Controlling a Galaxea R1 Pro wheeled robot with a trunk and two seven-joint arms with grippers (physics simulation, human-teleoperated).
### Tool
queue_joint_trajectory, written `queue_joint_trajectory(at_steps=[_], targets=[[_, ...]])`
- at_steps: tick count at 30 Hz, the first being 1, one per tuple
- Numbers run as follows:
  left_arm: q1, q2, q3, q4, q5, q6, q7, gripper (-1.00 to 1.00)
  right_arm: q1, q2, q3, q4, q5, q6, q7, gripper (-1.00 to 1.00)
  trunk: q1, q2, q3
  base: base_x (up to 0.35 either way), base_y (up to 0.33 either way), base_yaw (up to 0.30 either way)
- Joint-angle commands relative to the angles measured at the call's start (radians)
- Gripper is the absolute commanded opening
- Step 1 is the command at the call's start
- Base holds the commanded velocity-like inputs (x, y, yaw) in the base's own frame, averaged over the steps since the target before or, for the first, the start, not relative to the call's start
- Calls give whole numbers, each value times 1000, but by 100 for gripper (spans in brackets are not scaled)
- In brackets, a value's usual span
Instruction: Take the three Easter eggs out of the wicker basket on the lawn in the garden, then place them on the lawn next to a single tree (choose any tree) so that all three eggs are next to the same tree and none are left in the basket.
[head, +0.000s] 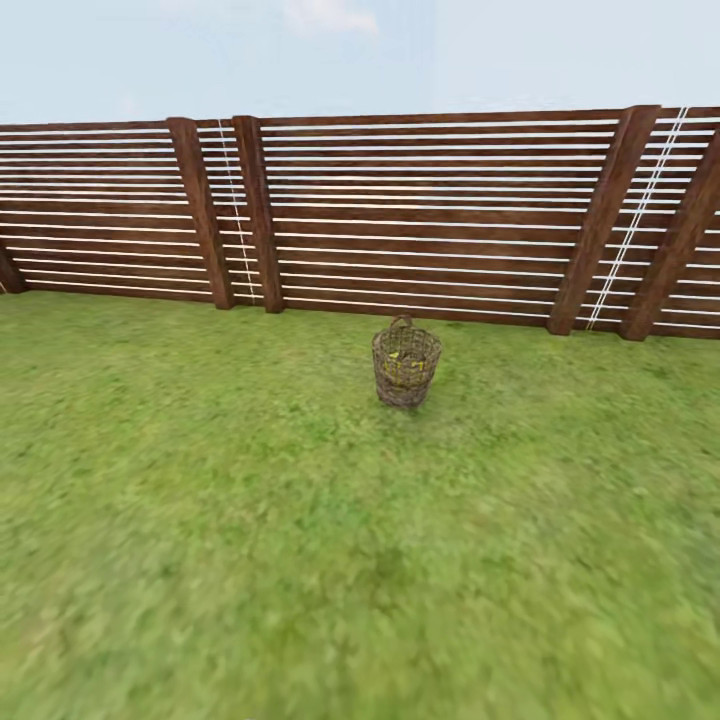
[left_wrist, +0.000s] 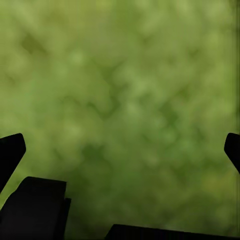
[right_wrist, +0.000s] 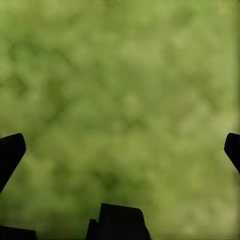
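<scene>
The brown wicker basket (head: 406, 363) stands upright on the lawn (head: 300, 520) a little way in front of the fence, right of the middle of the head view. Yellow patches of the Easter eggs (head: 405, 358) show through its weave; how many lie inside I cannot tell. My left gripper (left_wrist: 122, 147) hangs over blurred grass, its dark fingertips (left_wrist: 11, 152) spread wide with nothing between them. My right gripper (right_wrist: 122, 147) is likewise open over grass, its fingertips (right_wrist: 11, 151) far apart and empty. No tree is in sight.
A tall fence of dark brown slats and slanted posts (head: 430, 215) runs across the far edge of the lawn behind the basket. Open grass stretches between me and the basket and to both sides.
</scene>
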Motion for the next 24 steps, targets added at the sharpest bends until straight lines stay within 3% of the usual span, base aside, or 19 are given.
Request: queue_joint_trajectory(at_steps=[1, 9, 24], targets=[[0, -1, 5, -2, 10, 7, 0, 100, 0, -1, 1, 0, 10, -2, 0, 100, 0, 0, -1, 0, 0, 0], [0, -1, 4, 1, 10, 8, 1, 100, 0, 0, 1, 0, 10, -2, 0, 100, 0, 0, -1, 0, -35, 0], [0, -1, 4, 1, 10, 8, 1, 100, 0, 0, 1, 0, 10, -2, 0, 100, 0, 0, -1, 121, -278, 0]])
